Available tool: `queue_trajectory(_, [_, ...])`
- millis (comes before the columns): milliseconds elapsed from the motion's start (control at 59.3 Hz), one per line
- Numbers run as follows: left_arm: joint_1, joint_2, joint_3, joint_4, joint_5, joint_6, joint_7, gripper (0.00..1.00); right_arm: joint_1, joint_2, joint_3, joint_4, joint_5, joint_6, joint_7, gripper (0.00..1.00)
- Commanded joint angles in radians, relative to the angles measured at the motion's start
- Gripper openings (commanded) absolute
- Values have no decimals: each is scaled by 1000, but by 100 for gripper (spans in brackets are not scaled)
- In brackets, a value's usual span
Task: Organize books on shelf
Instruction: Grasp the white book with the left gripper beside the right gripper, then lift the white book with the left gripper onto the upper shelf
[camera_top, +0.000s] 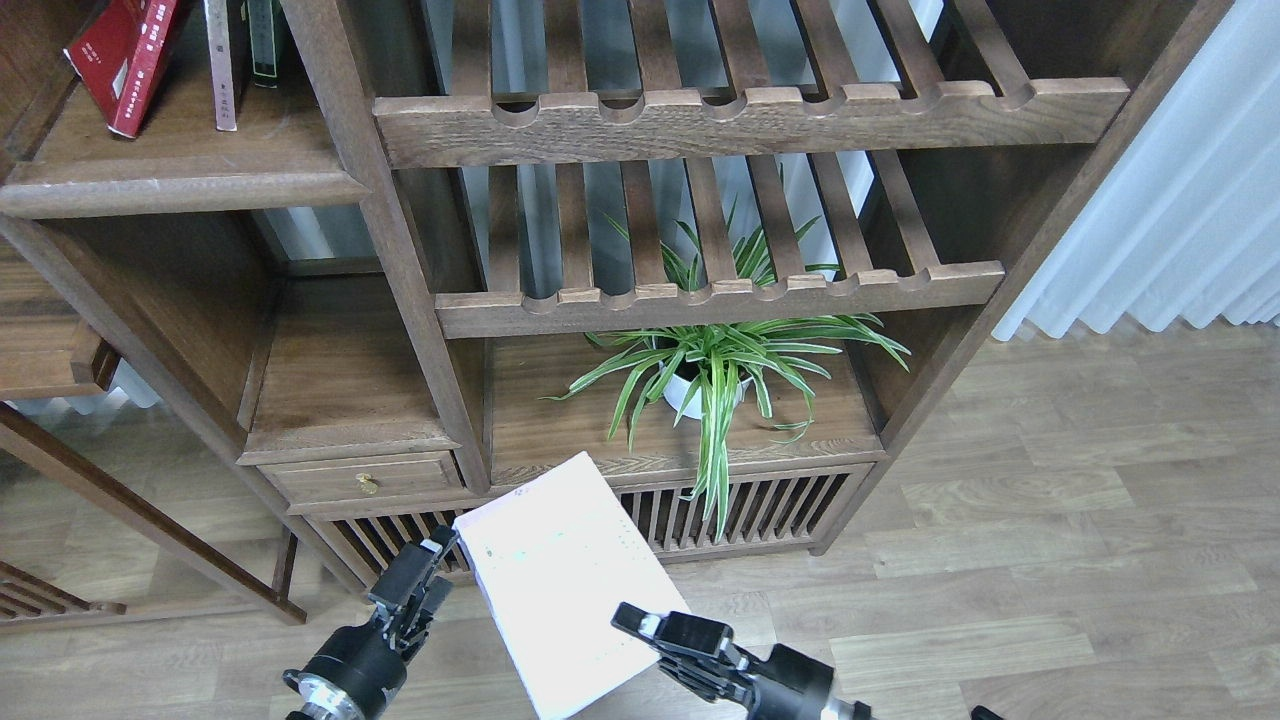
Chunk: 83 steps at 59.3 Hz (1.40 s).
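Observation:
My right gripper (642, 630) is low in the head view, shut on the lower right edge of the pale lavender-to-cream book (560, 590), which it holds flat and tilted in front of the cabinet doors. My left gripper (425, 575) is right beside the book's left edge; its fingers cannot be told apart. On the solid shelf (180, 170) at the top left, two red books (125, 60) lean right. A pale-spined book (222, 65) and a thin dark-green book (263, 40) stand upright next to them.
Two slatted racks (720, 290) with notched rails fill the middle of the bookcase. A spider plant in a white pot (700, 375) stands on the board below them. A small drawer (365, 478) and slatted doors (740, 505) are underneath. White curtains (1180, 200) hang at the right.

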Motion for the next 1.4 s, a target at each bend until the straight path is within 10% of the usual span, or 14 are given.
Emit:
queue_trajectory(0, [-1,-26,2,-8,0,0,0,99,-4,10,1,-16,-22,0,0,6])
queue_trajectory(219, [0,-26,20,-6,0,0,0,91,-6,43,1,-24,-31,0,0,6])
queue_trajectory(439, [10,-29,31,-5,-13,0,-2,8,-6,49,12,-39,-34,0,2,7])
queue_trajectory(877, [22,2,0,-8,-20,0,6,0,-4,51,47,-70,-34,0,11,9])
queue_trajectory(928, [22,19,-18,-9,-19,0,14,0,-4,52,50,-70,-34,0,14,21])
queue_trajectory(996, [16,51,-53,-25,-16,0,18,0,10,59,37,-71,-55,0,19,75])
queue_trajectory(1063, [11,106,-95,-54,-16,0,21,0,17,65,49,-73,-123,0,22,98])
queue_trajectory(1384, [-13,418,-299,-304,-34,0,21,0,17,66,78,-79,-151,0,22,99])
